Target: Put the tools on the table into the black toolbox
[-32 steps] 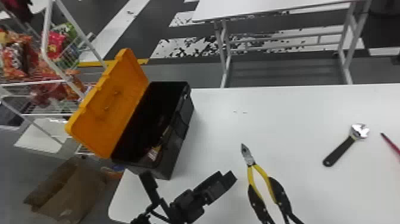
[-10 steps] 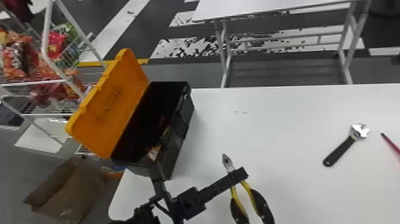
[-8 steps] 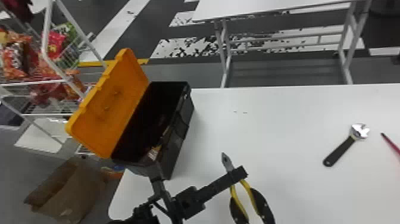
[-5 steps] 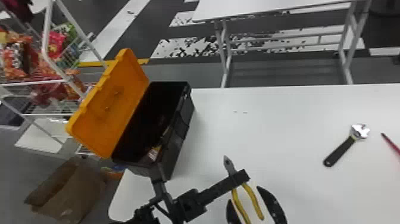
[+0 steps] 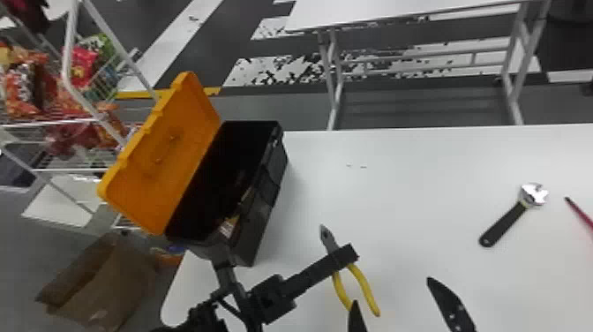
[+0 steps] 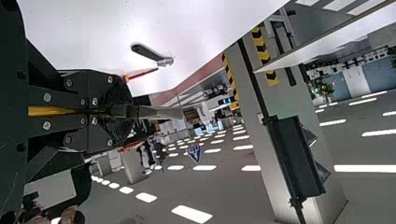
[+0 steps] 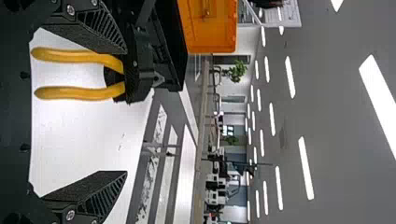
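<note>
My left gripper is shut across the pivot of the yellow-handled pliers, to the right of the black toolbox. In the left wrist view the left gripper clamps the pliers. My right gripper stands open at the bottom of the head view, one finger close by a handle end. In the right wrist view the right gripper has the yellow handles nearer its upper finger. The adjustable wrench and a red tool lie at the table's right.
The toolbox's orange lid is raised on its left side, and a few items show dimly inside. A wire rack with snack bags and a brown cardboard box stand left of the white table.
My left gripper has moved right and closed on the pliers. The pliers shifted left, and my right gripper, earlier around their handles, has opened and moved away to the right.
</note>
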